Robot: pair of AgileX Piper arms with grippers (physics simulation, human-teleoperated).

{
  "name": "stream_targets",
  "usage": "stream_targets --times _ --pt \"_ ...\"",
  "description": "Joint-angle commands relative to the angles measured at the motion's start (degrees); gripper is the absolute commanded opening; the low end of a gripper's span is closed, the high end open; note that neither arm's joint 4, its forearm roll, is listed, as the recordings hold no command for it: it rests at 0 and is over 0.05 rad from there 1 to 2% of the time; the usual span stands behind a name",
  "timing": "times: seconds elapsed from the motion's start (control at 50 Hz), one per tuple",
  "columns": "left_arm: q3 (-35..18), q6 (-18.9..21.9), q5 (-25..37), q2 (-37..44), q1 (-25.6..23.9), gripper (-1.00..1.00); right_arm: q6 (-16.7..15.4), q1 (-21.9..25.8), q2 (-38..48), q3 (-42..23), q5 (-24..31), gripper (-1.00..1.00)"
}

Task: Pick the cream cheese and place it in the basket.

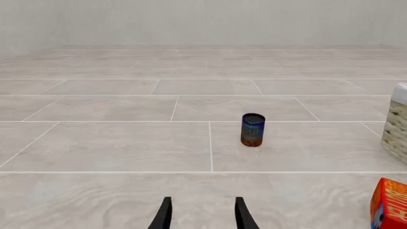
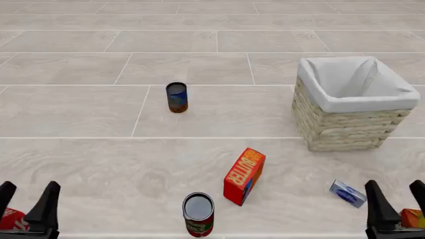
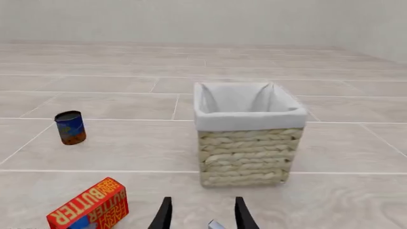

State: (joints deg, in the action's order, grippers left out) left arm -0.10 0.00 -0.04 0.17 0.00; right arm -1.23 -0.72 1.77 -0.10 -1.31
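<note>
Cream cheese point(image 2: 348, 193): small flat pale box with a dark oval logo; lay on the floor at the lower right of the front view, just left of the right gripper and apart from it; only a sliver of a corner showed between the fingers in the right wrist view.
Basket point(image 2: 351, 127): woven, white liner folded over the rim; stood at the right of the front view, above the cream cheese in the frame; nothing seen inside it.
Right gripper point(image 2: 395, 201): fingers spread apart, nothing between them; sat low at the lower right edge.
Left gripper point(image 2: 27, 204): fingers likewise parted and empty; lower left corner, well apart from the cream cheese.
Butter box point(image 2: 244, 176): red-orange, tilted; lower centre, left of the cream cheese.
Cans: blue can point(image 2: 176, 97) at upper centre-left; red can point(image 2: 198, 213) at the bottom centre.
Step in hand: judged the very start; no grasp made, cream cheese not yet approached.
Next move: right arm appeared best placed; would need to shift forward over the box, line its fingers across the narrow sides, descend, then close.
</note>
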Motion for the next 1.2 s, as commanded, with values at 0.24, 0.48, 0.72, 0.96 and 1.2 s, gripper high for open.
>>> stream_targets --times 0.24,0.48,0.72,0.96,1.2 --pt "-0.15 0.0 -0.07 0.26 0.0 1.0 -0.94 1.76 -0.73 -3.89 4.4 1.0" --pt "-0.15 0.0 -0.07 0.26 0.0 1.0 -2.06 1.56 1.62 -8.82 7.69 1.0" --pt "-0.15 0.0 -0.07 0.26 0.0 1.0 -2.79 2.66 7.49 -17.48 10.61 1.0" --pt "-0.15 0.0 -0.07 0.26 0.0 1.0 -1.75 1.81 17.32 -21.35 8.09 1.0" --pt "-0.15 0.0 -0.07 0.26 0.0 1.0 -2.02 2.88 29.83 -26.1 8.99 1.0"
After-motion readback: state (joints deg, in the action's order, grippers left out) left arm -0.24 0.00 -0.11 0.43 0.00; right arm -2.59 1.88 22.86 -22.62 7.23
